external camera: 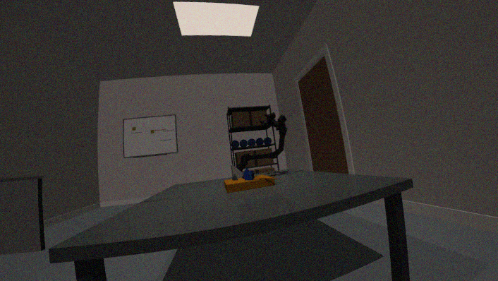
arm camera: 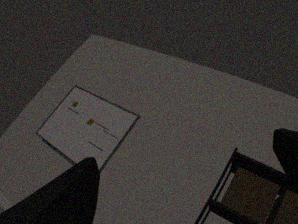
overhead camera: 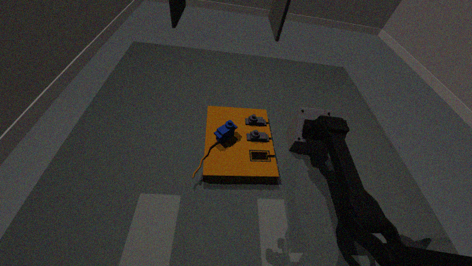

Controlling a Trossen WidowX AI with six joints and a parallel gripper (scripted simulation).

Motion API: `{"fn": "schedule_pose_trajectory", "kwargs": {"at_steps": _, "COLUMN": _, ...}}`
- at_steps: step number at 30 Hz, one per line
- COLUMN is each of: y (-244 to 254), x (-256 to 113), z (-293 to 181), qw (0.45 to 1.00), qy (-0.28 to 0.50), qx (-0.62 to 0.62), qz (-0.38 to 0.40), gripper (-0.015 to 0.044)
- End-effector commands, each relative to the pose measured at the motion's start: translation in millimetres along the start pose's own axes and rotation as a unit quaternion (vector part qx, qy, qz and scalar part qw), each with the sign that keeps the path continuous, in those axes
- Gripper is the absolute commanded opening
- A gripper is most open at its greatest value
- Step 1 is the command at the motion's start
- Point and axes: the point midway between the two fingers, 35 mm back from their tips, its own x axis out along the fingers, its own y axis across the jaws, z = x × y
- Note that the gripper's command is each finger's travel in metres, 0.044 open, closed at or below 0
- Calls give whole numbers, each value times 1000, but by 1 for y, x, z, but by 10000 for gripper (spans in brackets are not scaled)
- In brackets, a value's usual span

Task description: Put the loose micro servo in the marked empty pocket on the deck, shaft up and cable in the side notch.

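The loose blue micro servo [overhead camera: 225, 131] [external camera: 248, 175] rests on the left part of the orange deck [overhead camera: 234, 167] [external camera: 243, 186], apparently upright with its shaft up, turned askew to the deck's edges. Its cable [overhead camera: 204, 157] runs forward past the deck's left edge, dark near the body and orange at the end. The marked pocket [overhead camera: 259, 156] is empty, at the deck's front right, with its side notch [overhead camera: 271, 156] facing right. My gripper [external camera: 263, 121] [arm camera: 186, 153] is open and empty, raised high above the table and far from the servo. Its fingers stand wide apart in the wrist view.
Two grey servos [overhead camera: 256, 120] [overhead camera: 257, 136] sit in the deck behind the pocket. The arm's base plate [overhead camera: 301, 123] is right of the deck. The arm [overhead camera: 351, 190] [external camera: 282, 138] extends toward the lower right in the top view. The wrist view shows a whiteboard [arm camera: 102, 135] and shelving.
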Motion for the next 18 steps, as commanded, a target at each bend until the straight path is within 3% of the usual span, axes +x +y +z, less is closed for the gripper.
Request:
{"fn": "schedule_pose_trajectory", "kwargs": {"at_steps": 1, "y": 0, "x": 0, "z": 1, "qw": 1000, "qy": -1, "qx": 2, "qz": 1, "gripper": 426}}
{"fn": "schedule_pose_trajectory", "kwargs": {"at_steps": 18, "y": 53, "x": 46, "z": 83, "qw": 975, "qy": -112, "qx": 128, "qz": 140, "gripper": 440}}
